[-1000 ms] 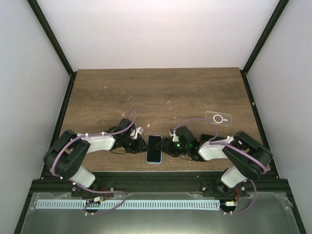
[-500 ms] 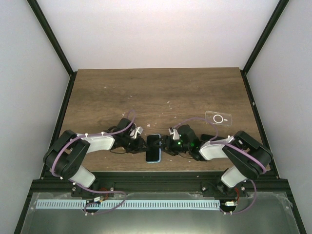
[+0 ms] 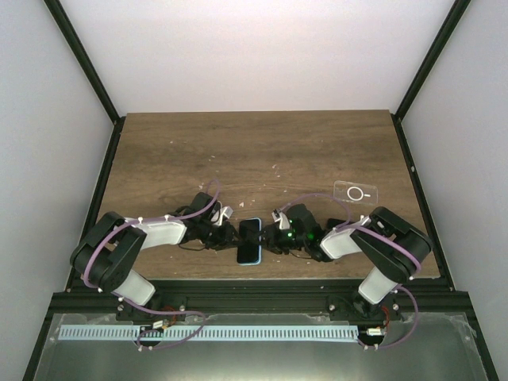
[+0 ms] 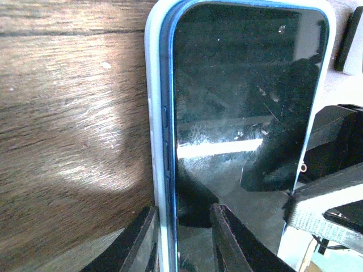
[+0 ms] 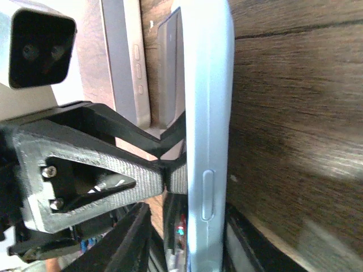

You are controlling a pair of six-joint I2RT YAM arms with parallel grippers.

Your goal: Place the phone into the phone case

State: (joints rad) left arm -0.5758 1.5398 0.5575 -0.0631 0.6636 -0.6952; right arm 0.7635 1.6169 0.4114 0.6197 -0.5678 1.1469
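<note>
The phone (image 3: 249, 240), dark-screened with a blue frame, sits in a pale case near the table's front edge. My left gripper (image 3: 231, 236) is at its left edge. In the left wrist view its fingers (image 4: 142, 238) straddle that edge, one outside the case wall (image 4: 156, 141), one over the screen (image 4: 244, 113), with a gap. My right gripper (image 3: 268, 236) is at the right edge. In the right wrist view its jaws close on the case's side (image 5: 209, 141), one finger (image 5: 241, 243) under it. A second, clear case (image 3: 355, 193) lies at the right.
The table's front edge runs just below the phone. A small dark object (image 3: 337, 223) lies by the right arm. My left gripper's printed grey finger mount (image 5: 85, 170) fills the left of the right wrist view.
The right gripper has moved a little left against the phone. The phone has shifted slightly left and turned a little. The left arm has barely moved.
</note>
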